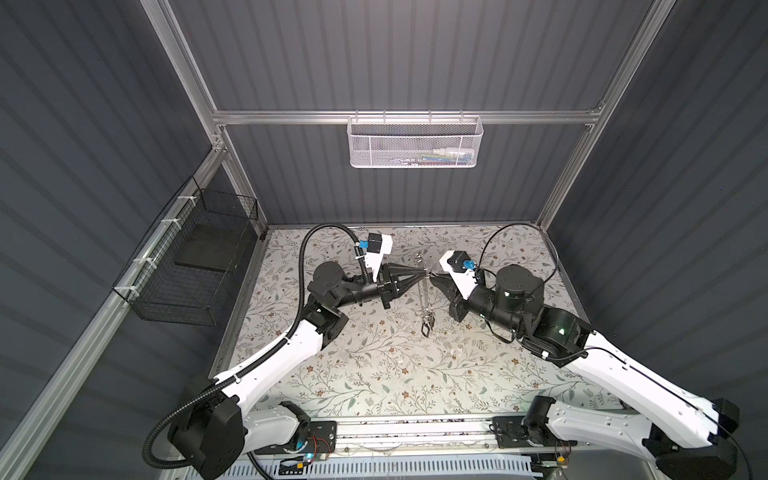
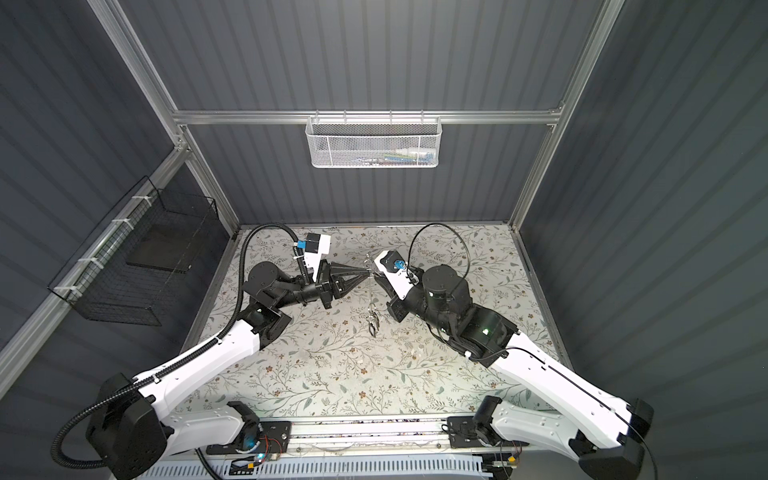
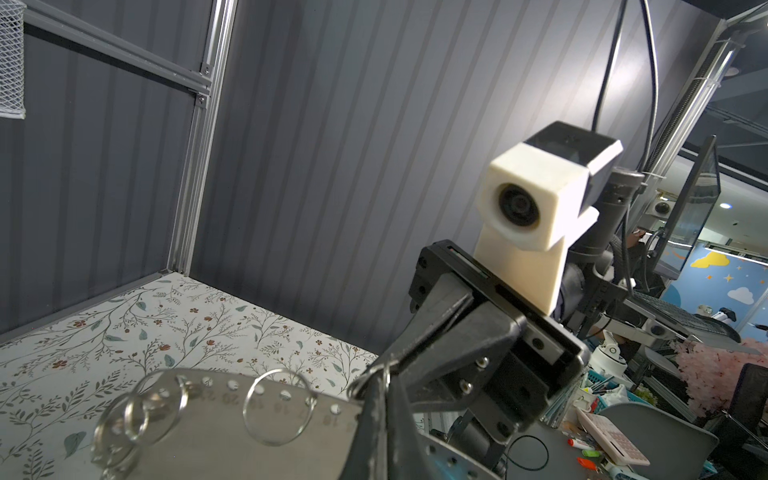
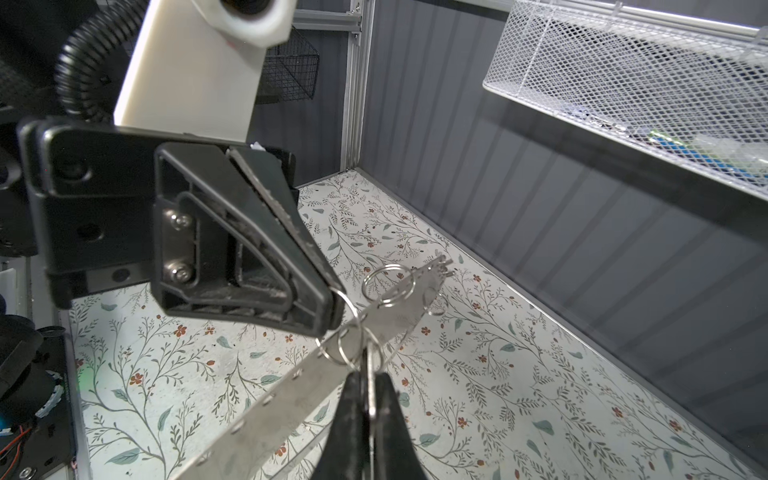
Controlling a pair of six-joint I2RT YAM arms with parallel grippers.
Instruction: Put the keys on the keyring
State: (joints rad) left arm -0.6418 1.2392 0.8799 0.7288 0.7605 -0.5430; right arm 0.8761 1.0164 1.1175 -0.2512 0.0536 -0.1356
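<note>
Keyring [image 1: 424, 299] in mid-air over the worktop [image 1: 374, 374], edge-on in both top views, long axis running far to near, one dark key tag [image 1: 426, 330] dangling at the near end. Left gripper [image 1: 422, 274] clenched on a split ring [image 4: 347, 301] at the rim. Right gripper [image 4: 369, 380] clenched too, meeting it tip to tip from the opposite side, on a thin metal piece [image 4: 371, 359]: key loop or ring, cannot tell. Both equally near. Next, probably threading across the thin edge.
</note>
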